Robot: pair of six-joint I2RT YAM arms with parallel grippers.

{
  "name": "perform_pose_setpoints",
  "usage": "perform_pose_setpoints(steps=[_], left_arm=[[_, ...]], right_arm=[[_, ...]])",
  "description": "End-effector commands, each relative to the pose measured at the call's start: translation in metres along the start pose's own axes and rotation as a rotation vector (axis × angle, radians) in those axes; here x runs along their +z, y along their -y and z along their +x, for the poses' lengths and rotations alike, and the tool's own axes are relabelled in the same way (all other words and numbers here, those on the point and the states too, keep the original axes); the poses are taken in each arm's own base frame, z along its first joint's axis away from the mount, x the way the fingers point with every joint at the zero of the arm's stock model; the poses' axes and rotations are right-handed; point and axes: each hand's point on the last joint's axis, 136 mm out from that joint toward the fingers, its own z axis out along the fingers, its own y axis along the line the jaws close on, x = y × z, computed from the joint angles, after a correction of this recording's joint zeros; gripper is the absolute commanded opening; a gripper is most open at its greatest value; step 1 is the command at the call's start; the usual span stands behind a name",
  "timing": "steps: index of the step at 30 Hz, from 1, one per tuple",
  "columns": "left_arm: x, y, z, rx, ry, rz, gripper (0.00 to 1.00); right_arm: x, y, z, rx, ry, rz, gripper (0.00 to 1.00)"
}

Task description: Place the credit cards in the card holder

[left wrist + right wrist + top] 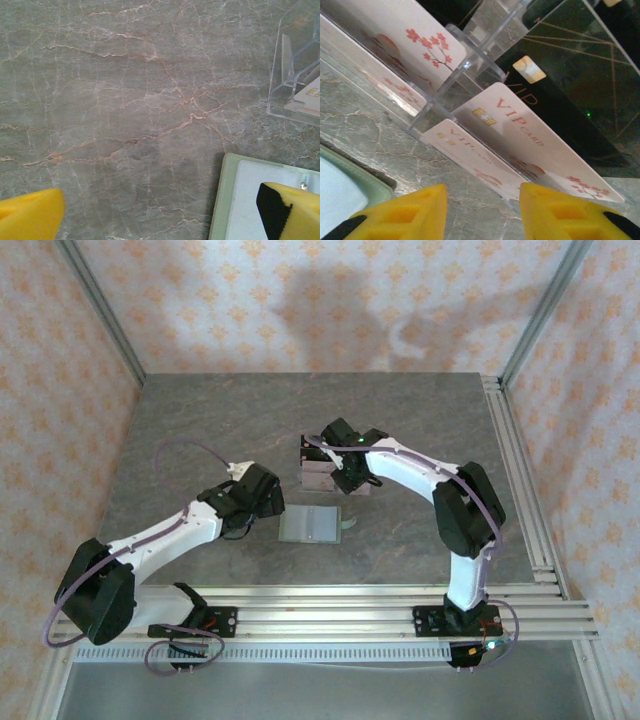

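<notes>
The sage-green card holder (312,523) lies open and flat on the table, its pale inside up and its tab to the right. In the left wrist view its corner (225,200) sits under my right fingertip (290,210). My left gripper (160,220) is open just left of it (274,502), holding nothing. Pale pink credit cards (520,130) printed "VIP card", a second one (470,155) and a blossom-printed one (420,45) stand in a clear stand (322,478). My right gripper (482,212) hangs open right in front of the lowest cards (340,462).
A black card (570,85) stands in the rear cell of the clear stand (300,65). The wallet's corner (350,185) lies close to the stand's front. Grey marble table (200,420) stretches bare to the left and back; aluminium rails (520,470) edge the right side.
</notes>
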Motion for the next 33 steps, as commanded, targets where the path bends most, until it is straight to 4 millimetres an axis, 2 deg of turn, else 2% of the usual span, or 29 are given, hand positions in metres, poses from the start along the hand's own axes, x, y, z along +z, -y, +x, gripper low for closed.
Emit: perform_pose_setpoints(steps=[1, 13, 22, 28, 31, 33], left_arm=[[0.001, -0.009, 0.004, -0.02, -0.007, -0.022, 1.0], [0.005, -0.001, 0.004, -0.015, -0.029, -0.012, 1.0], [0.006, -0.001, 0.006, -0.018, -0.035, -0.011, 1.0], [0.007, -0.001, 0.006, -0.017, -0.039, -0.008, 1.0], [0.006, -0.001, 0.006, -0.019, -0.038, -0.012, 1.0], [0.006, -0.002, 0.004, -0.025, -0.035, -0.014, 1.0]], right_arm=[[-0.005, 0.016, -0.002, -0.022, 0.001, 0.071, 0.42], [0.019, 0.014, 0.0, -0.053, -0.042, 0.083, 0.42], [0.018, 0.01, 0.005, -0.06, -0.064, 0.061, 0.32], [-0.002, 0.012, -0.008, -0.033, -0.007, 0.053, 0.37], [-0.021, 0.006, -0.021, -0.023, 0.049, 0.008, 0.38], [-0.027, 0.0, -0.028, -0.034, 0.07, -0.015, 0.39]])
